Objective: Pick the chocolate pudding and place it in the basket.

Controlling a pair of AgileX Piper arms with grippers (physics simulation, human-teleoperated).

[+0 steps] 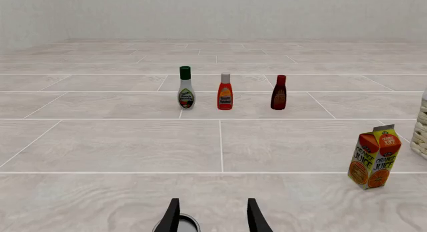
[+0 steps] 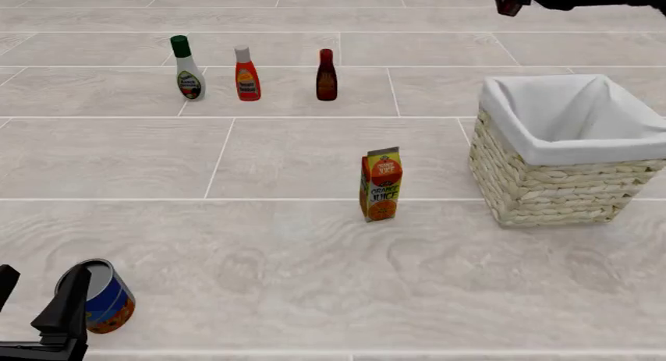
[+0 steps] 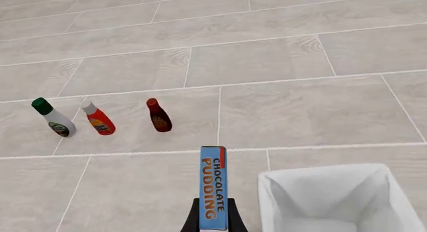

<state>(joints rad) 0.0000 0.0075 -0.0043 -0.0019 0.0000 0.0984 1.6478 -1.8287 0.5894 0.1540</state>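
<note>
Chocolate pudding (image 3: 213, 188) held aloft in the right jaws, beside the basket (image 3: 333, 202)

Carry it sideways until it hangs over the white liner, then lower before letting go, so the carton drops inside rather than onto the rim; right gripper (image 3: 213, 219) is clamped on the carton's lower end; left gripper (image 1: 212, 214) hovers near the tabletop's near-left corner, jaws apart, holding nothing.

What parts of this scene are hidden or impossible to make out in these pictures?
- Pudding: the right wrist view shows only its blue edge; only its dark brown end shows in the front view.
- Right gripper: the frame edge cuts it off in both views.
- Can: partly behind the left gripper in front view.
- Basket: cropped in left wrist view.
- Bottle labels: too small to read.
</note>
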